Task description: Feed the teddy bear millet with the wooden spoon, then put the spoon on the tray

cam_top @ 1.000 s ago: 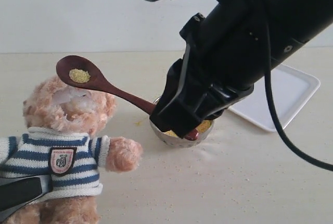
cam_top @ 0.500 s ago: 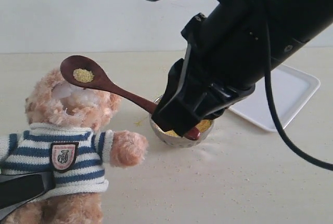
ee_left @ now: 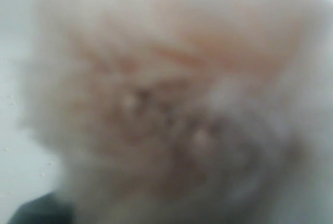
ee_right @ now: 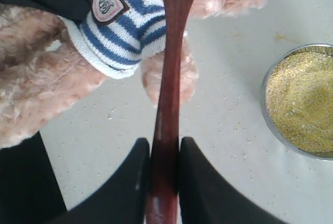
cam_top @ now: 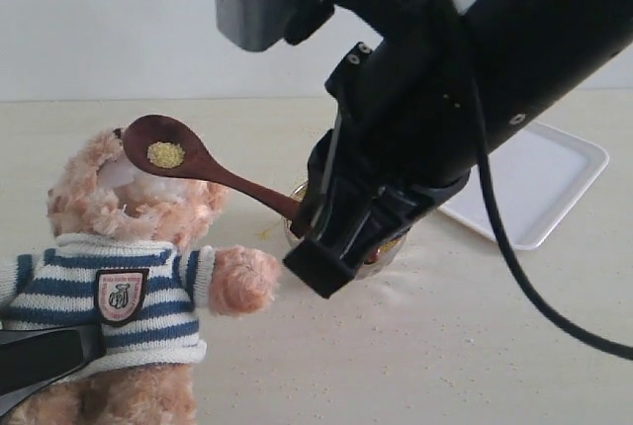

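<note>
Your right tool [ee_right: 165, 153] is clenched on the wooden spoon [cam_top: 213, 170]. In the right wrist view its two dark fingers [ee_right: 136, 182] press the slim handle from both sides. In the exterior view the spoon slants up from that tool, near the centre of the frame, towards the upper left. Its oval bowl hovers in front of the top of the teddy bear [cam_top: 129, 247]'s face and carries a small heap of millet [cam_top: 165, 155].

The bear fills the lower left of the exterior view, upright in its striped sweater, with one arm stretched towards the centre.

Your left tool [cam_top: 45, 361] shows as a dark shape at the lower left edge, against the bear's side. You get only blurred fur in the left wrist view, but the tool is clenched on the bear.

The metal bowl [ee_right: 268, 109] of grain stands on the worktop [cam_top: 475, 346] just behind the right tool. Loose grains lie scattered around it. The tray [cam_top: 554, 188] lies at the right of the frame, apart from the bowl.
</note>
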`<state>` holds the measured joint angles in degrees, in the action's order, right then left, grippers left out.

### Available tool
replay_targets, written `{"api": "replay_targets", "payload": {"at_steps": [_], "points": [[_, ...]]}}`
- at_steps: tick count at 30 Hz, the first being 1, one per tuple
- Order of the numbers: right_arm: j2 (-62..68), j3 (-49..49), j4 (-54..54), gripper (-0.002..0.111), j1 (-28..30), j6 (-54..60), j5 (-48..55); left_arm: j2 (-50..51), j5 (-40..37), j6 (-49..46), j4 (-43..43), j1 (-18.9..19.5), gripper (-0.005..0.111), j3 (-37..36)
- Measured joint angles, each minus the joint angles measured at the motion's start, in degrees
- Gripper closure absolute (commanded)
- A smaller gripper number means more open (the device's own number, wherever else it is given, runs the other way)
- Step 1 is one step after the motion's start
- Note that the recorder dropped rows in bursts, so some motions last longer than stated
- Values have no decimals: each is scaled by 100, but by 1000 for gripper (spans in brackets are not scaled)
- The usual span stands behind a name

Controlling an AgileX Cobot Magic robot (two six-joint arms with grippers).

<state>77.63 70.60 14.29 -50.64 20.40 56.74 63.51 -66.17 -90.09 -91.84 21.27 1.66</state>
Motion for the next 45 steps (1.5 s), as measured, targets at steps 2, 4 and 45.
{"api": "replay_targets", "payload": {"at_steps": [2,4,45], "points": [[92,0,-77,108,-92,-117,-103,0,0,0,0,0,102,0],[221,0,-145,108,-116,-153,-189,0,0,0,0,0,102,0],[1195,64,-3918,108,-1463,-669,-926,0,10,-29,-266,0,102,0]]}}
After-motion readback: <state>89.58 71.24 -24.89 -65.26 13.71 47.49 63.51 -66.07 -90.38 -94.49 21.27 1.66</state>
